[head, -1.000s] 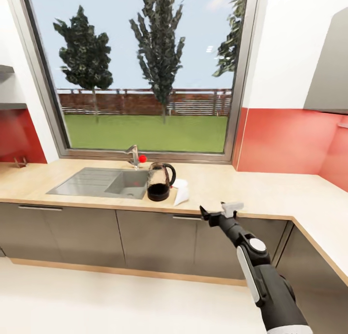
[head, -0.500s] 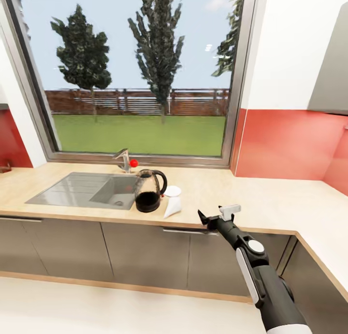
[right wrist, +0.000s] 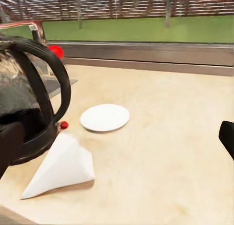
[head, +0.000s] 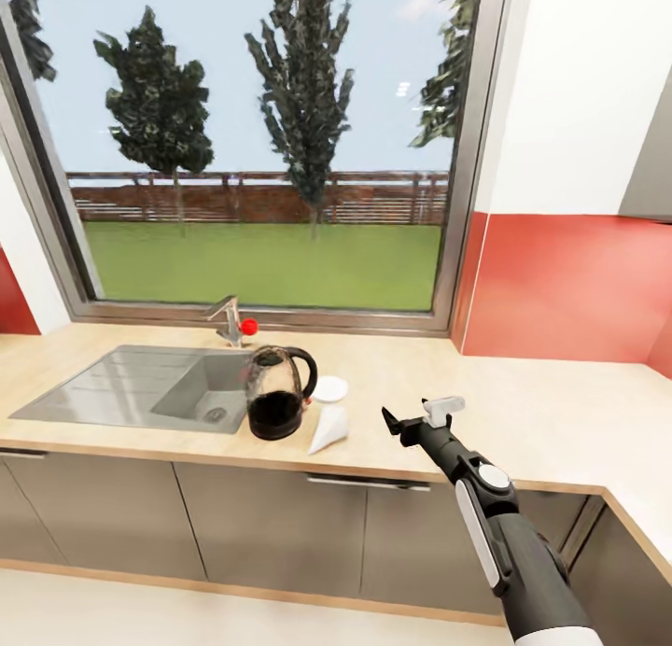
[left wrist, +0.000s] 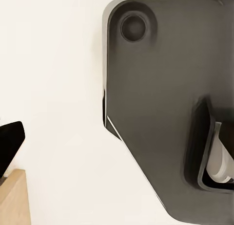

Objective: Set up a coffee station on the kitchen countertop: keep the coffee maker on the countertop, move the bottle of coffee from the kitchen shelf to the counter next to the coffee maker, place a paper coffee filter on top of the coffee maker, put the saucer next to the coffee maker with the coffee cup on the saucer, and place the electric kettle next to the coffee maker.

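- We are holding our right gripper (head: pixel 420 420) out over the front edge of the countertop (head: pixel 523 413), and its two fingers are standing wide apart, with nothing between them and nothing touching them.
- In the right wrist view, one dark fingertip (right wrist: pixel 227 137) is showing at one edge and the other at the opposite edge, so the gap between them is large.
- We cannot tell how our left gripper is standing: the left wrist view is giving us a dark panel (left wrist: pixel 161 103) on a pale surface and a small corner of wood (left wrist: pixel 14 200).
- We are counting one glass kettle (head: pixel 276 393) with a dark base and a black handle; it is standing upright on the countertop, just beside the sink (head: pixel 140 387).
- We are counting one white paper filter (head: pixel 327 430), a cone lying on its side, just beside the kettle.
- We are counting one white saucer (head: pixel 329 389), lying flat behind the filter and near the kettle.
- We are counting one tap (head: pixel 227 319) with a red knob (head: pixel 248 326), behind the sink, under the window (head: pixel 261 142).
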